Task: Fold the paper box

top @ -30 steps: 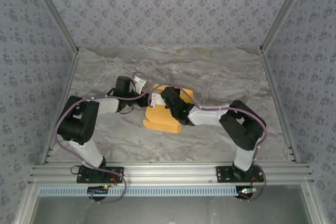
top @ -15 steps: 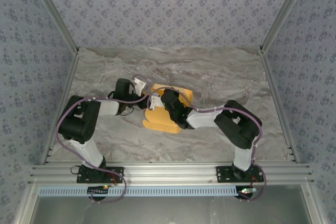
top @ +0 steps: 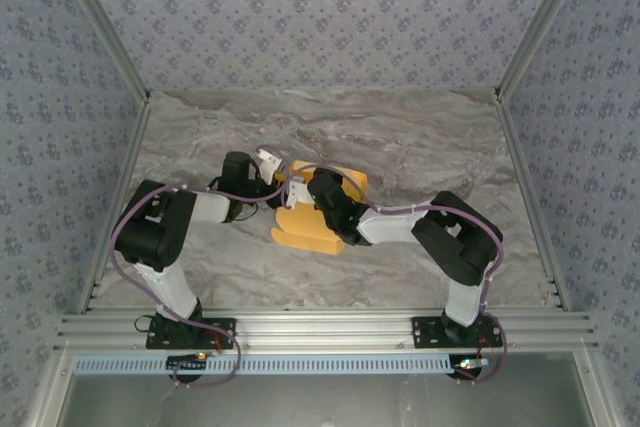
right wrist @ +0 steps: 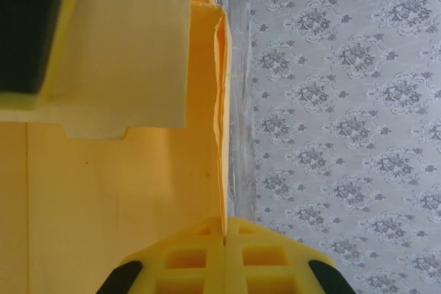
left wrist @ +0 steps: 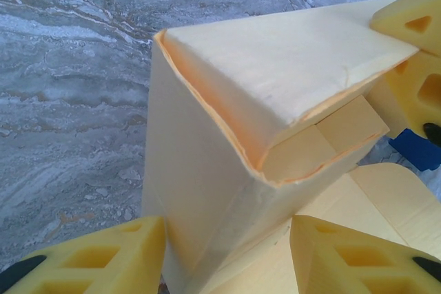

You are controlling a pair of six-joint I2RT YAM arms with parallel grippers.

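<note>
Now the right gripper (right wrist: 224,228) clamps the yellow-orange thin cardboard paper box (left wrist: 275,67); the left gripper (left wrist: 227,242) straddles its corner, grip unclear.

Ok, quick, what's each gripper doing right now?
Left gripper: jaws apart around the paper box corner; grip cannot be told.
Right gripper: closed on a wall of the paper box.

The left gripper (top: 281,173) has edged nearer the paper box (top: 300,223).

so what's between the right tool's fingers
an edge-on wall of the paper box, clamped by the right tool, in the right wrist view
</note>
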